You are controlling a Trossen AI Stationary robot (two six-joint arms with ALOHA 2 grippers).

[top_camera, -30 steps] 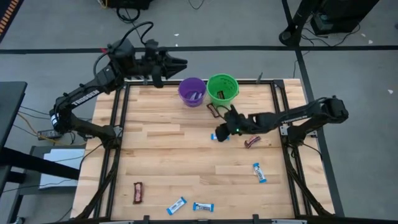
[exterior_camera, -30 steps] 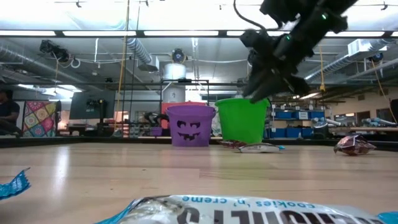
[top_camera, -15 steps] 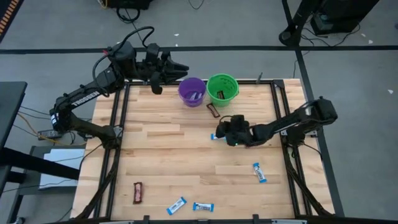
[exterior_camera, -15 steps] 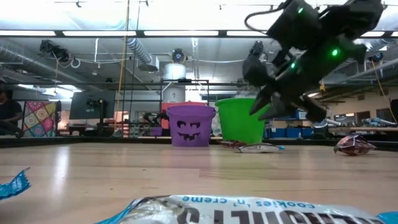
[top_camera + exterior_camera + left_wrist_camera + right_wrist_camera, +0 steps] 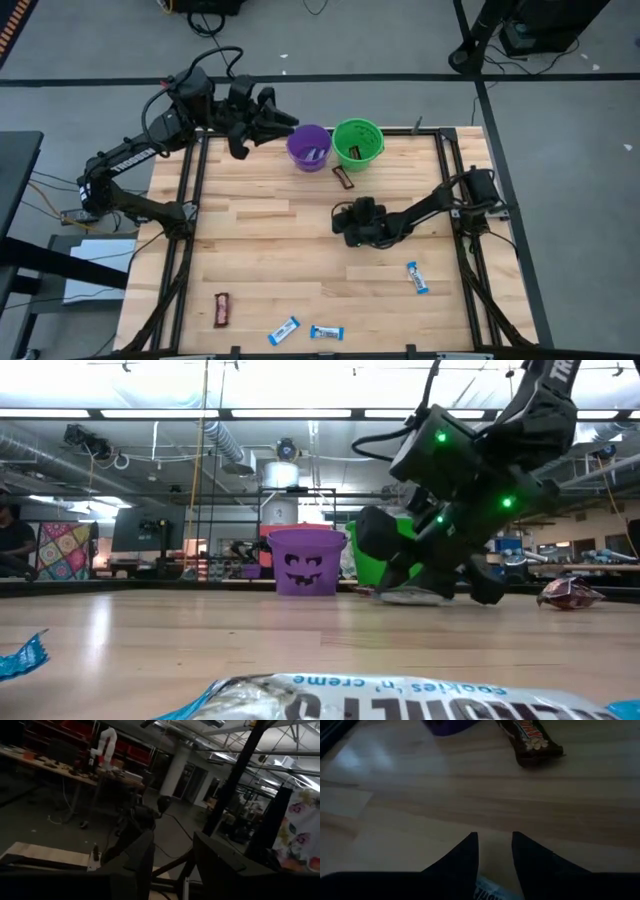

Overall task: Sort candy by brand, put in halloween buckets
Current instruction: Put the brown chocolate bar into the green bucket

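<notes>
The right claw [image 5: 350, 222] is lowered to the worktop [image 5: 260, 250], fingers narrowly parted astride a blue-and-white candy [image 5: 490, 891] directly beneath, its long axis hidden. The purple bucket [image 5: 308, 146] is set just beyond. The left claw [image 5: 268, 113], parted, is held off-worktop.

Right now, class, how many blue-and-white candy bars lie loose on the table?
4. One bar near the table's right edge, two at its front edge, one under the right pincer, barely showing. More may hide in the buckets.
</notes>
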